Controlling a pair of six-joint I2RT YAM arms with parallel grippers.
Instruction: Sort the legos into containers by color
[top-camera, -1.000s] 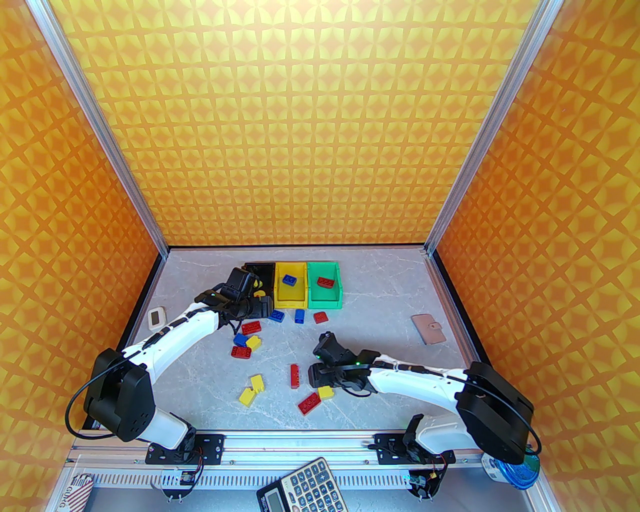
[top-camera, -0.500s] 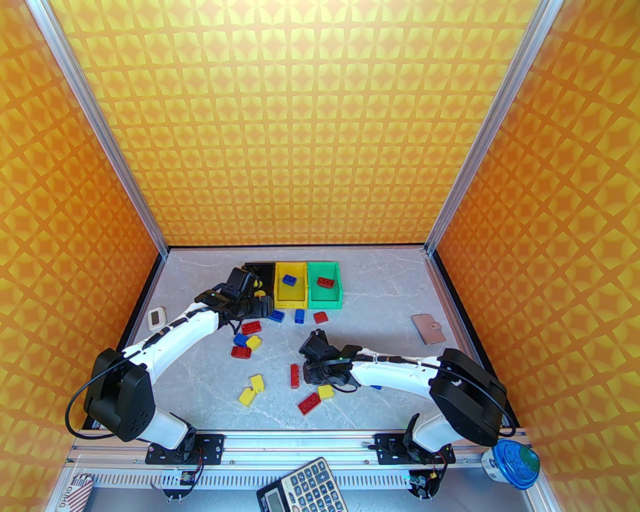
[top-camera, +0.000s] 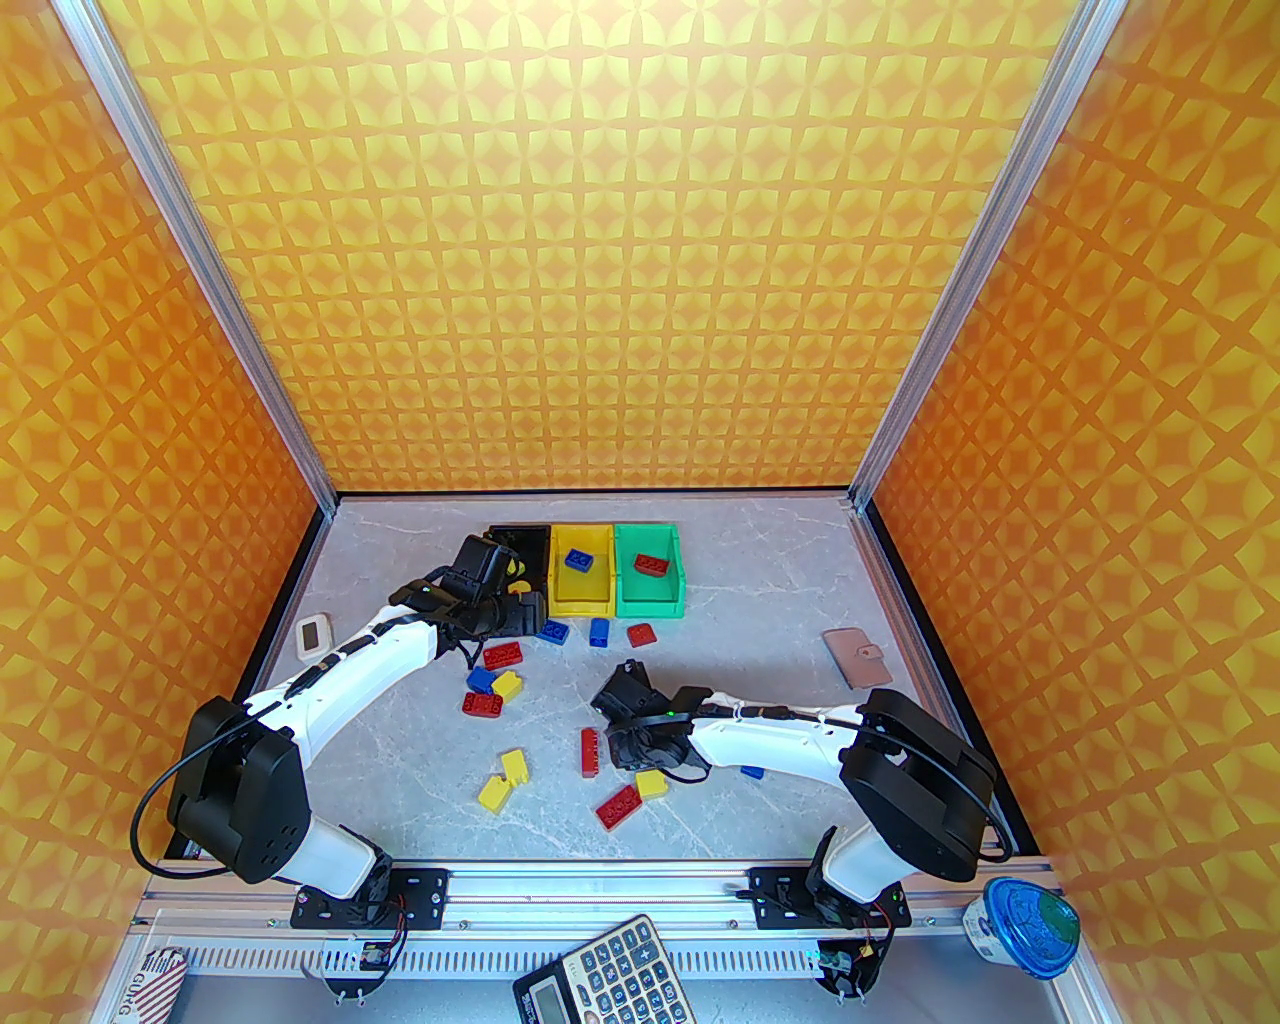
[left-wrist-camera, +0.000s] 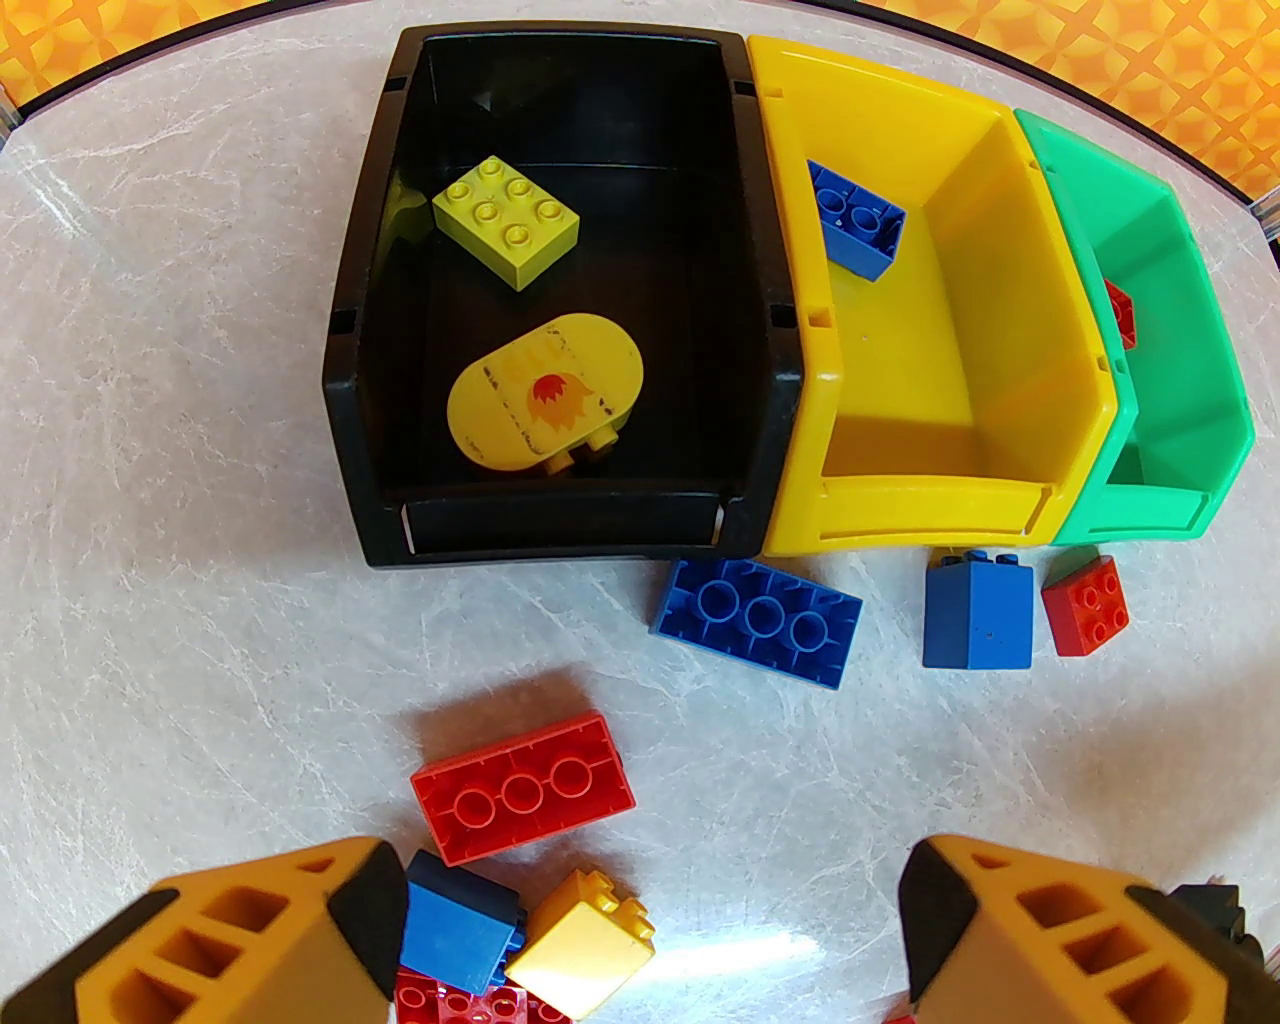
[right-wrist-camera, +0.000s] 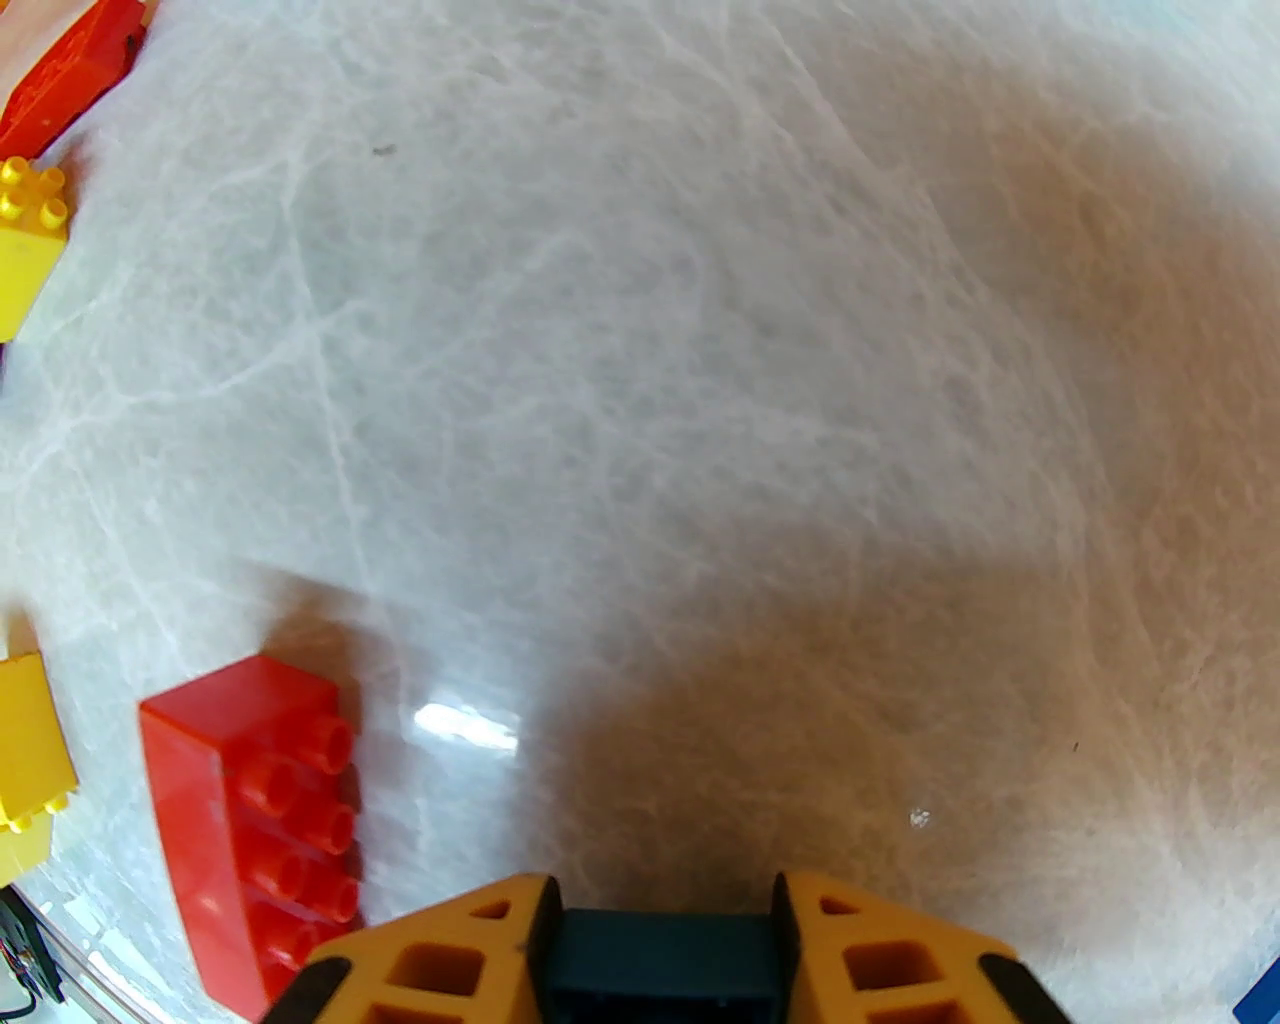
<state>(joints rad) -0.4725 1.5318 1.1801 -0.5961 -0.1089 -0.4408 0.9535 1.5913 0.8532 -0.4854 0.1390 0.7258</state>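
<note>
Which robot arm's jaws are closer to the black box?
Left. The left gripper sits just in front of the black bin, jaws open. The right gripper is mid-table beside a long red brick, clamping a dark brick.

I can read very little from here. The striped tag (top-camera: 158, 978) at the table's near left corner shows letters like "GU", the rest unclear. The oval yellow lego (left-wrist-camera: 545, 392) bears a flame sign and worn, illegible lettering. The calculator (top-camera: 605, 975) keys are too small to read.
</note>
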